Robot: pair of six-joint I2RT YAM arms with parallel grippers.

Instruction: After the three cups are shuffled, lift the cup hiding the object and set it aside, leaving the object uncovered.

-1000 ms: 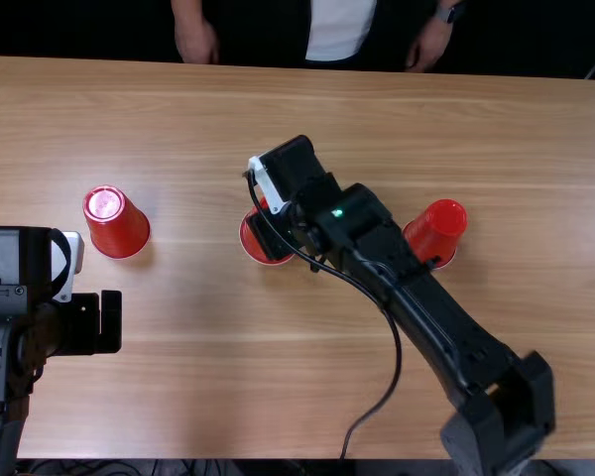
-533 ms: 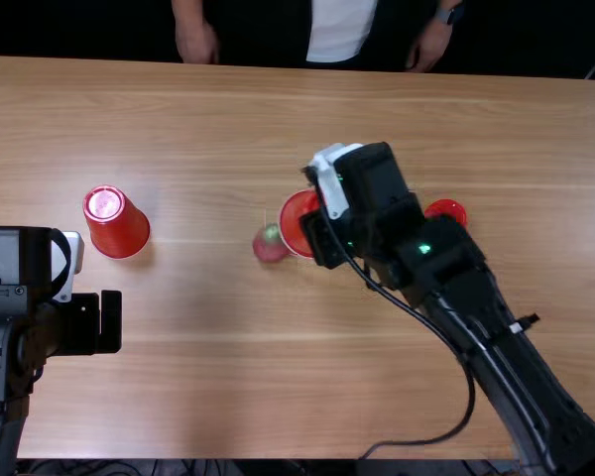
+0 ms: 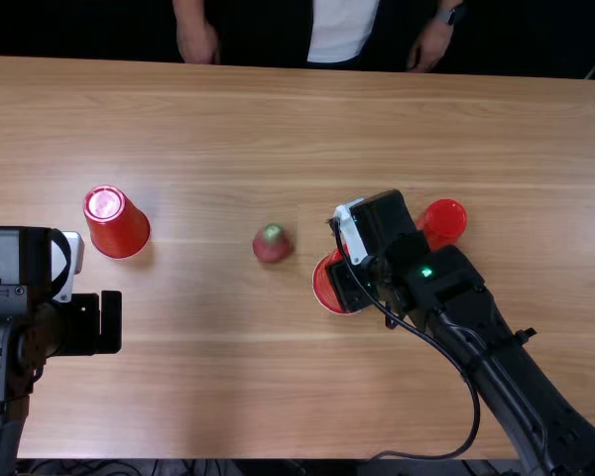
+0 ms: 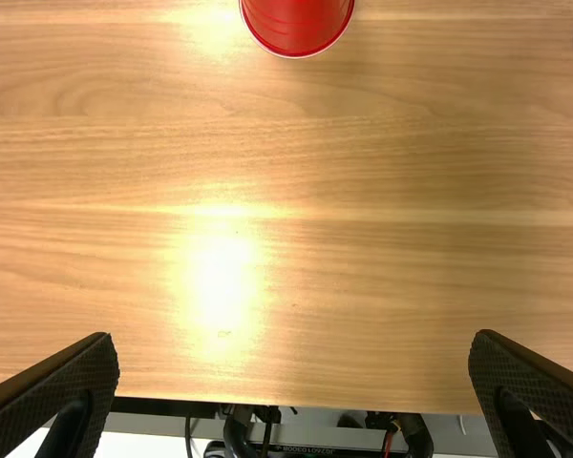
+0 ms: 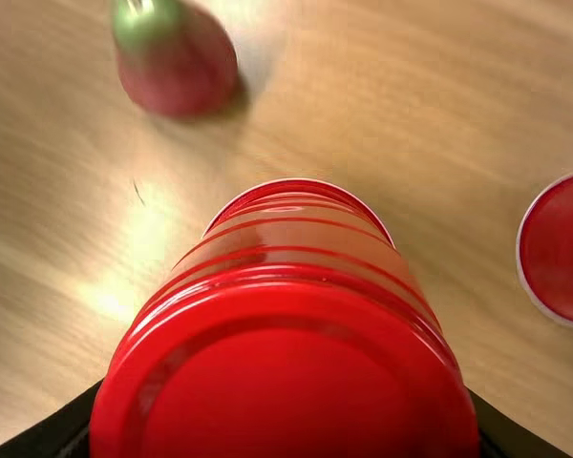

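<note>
In the view from above, we see the right gripper point(image 3: 349, 280) just right of the frame's centre, its fingers clamped on a red cup point(image 3: 325, 285). The cup's long axis runs from the wrist down toward the table point(image 3: 297, 119), mouth downward and slightly tipped. The red and green ball point(image 3: 272, 243) lies uncovered up and to the left of that cup, near but apart. We judge the cup needs setting down on bare wood away from the ball. A second cup point(image 3: 114, 222) stands at far left, a third cup point(image 3: 438, 223) right of the gripper. The left gripper point(image 3: 107, 322), fingers spread apart, sits well away at lower left.
</note>
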